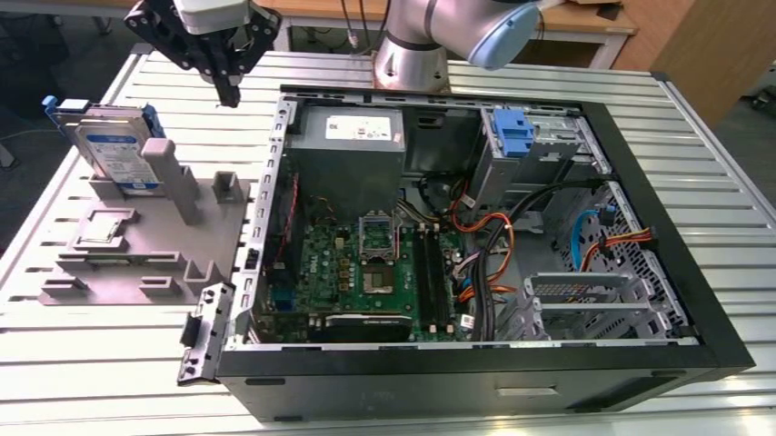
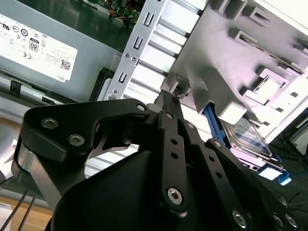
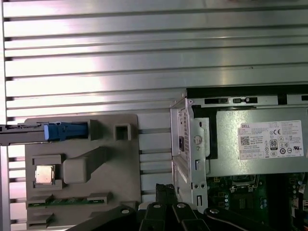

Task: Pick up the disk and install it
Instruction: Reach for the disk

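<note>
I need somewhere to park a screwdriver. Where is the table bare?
Bare slats: the table at the exterior view's right of the computer case, and in front of the grey fixture. Crowded: inside the case, and the fixture holding the disk, near the gripper.

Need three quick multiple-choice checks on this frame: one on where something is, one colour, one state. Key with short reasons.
1. Where is the disk relative to the computer case? A. inside it B. on top of it C. outside it, upright in the grey fixture
2. Its carrier frame is: A. blue B. red C. yellow
3. The gripper is: A. shut on the disk B. shut, empty, above the table C. inside the computer case

Key: C, it stands on edge in the grey fixture; A, blue edges show; B, its fingers meet with nothing between.
</note>
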Controlling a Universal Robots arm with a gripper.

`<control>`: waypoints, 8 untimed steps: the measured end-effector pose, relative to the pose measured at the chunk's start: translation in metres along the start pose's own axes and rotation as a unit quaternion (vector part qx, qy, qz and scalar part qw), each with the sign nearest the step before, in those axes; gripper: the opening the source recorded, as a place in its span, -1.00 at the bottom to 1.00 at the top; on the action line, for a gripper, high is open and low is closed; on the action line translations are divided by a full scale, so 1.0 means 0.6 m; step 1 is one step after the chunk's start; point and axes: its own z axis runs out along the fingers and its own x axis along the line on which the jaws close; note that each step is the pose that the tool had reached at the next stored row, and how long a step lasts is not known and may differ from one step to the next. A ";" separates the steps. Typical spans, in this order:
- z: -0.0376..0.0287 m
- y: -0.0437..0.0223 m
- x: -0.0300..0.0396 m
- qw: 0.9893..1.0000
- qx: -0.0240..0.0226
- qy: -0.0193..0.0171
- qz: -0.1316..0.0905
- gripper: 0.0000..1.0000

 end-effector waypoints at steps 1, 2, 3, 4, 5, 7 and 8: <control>0.000 0.000 0.001 1.000 0.000 0.000 0.000 -0.80; 0.000 0.000 0.002 1.000 0.000 0.000 0.000 -0.80; 0.000 0.000 0.003 1.000 0.000 0.000 0.000 -0.80; 0.000 0.000 0.004 1.000 0.000 0.000 0.000 -0.80; 0.000 0.000 0.005 1.000 0.000 0.000 0.000 -0.80; 0.000 -0.001 0.007 1.000 0.000 0.000 0.000 -0.80; 0.000 -0.001 0.008 1.000 0.000 0.000 0.000 -0.80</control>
